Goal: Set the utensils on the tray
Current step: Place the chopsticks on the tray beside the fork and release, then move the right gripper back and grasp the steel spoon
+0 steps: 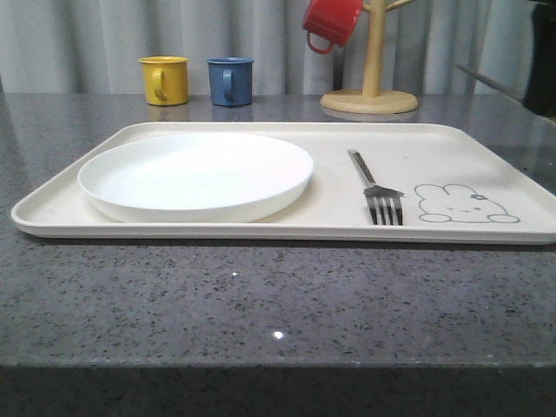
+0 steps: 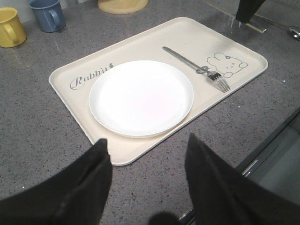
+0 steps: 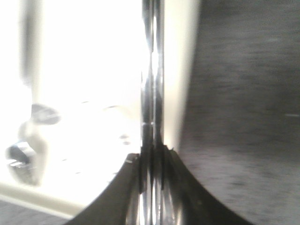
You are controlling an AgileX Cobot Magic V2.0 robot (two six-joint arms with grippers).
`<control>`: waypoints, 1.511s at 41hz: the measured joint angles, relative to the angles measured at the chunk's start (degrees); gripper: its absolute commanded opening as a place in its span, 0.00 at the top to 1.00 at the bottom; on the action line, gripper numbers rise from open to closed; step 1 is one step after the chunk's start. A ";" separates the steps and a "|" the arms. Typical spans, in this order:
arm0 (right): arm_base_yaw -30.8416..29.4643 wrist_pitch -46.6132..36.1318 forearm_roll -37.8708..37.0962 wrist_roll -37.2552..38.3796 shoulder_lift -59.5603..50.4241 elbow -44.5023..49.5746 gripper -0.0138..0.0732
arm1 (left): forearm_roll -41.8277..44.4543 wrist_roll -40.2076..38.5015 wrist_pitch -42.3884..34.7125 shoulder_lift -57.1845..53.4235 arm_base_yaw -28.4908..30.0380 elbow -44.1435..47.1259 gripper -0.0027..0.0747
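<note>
Right pincer (image 3: pixel 152 157) of mine is clamped on a thin shiny silver metal utensil (image 3: pixel 152 93), blurred, over the cream rectangular tray (image 3: pixel 180 70); left pincer (image 2: pixel 147 161) gapes empty.

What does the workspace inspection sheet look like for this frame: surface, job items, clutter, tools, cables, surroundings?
Surface: grey speckled countertop, glossy, no spills seen.
Job's things: cream tray holds the white plate on its left part and a fork beside the bunny drawing, tines toward the robot.
Clutter: yellow mug and blue mug behind the tray; red mug hanging on a wooden mug stand.
Tools: left tool open, empty, held high and well back from the tray; right tool shut on a thin shiny metal piece, blurred, over the tray's edge.
Cables: nothing seen.
Surroundings: pale curtain behind the counter.
</note>
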 measured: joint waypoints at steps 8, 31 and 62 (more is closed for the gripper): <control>6.16 0.11 2.76 6.58 2.98 0.00 0.78 | 0.00 0.00 0.00 0.00 0.00 0.00 0.51; 7.73 -1.70 3.75 15.32 10.19 -0.31 0.50 | 0.00 0.00 0.00 0.00 0.00 0.00 0.51; -0.66 0.45 -14.33 8.76 -8.35 1.22 0.47 | 0.00 0.00 0.00 0.00 0.00 0.00 0.51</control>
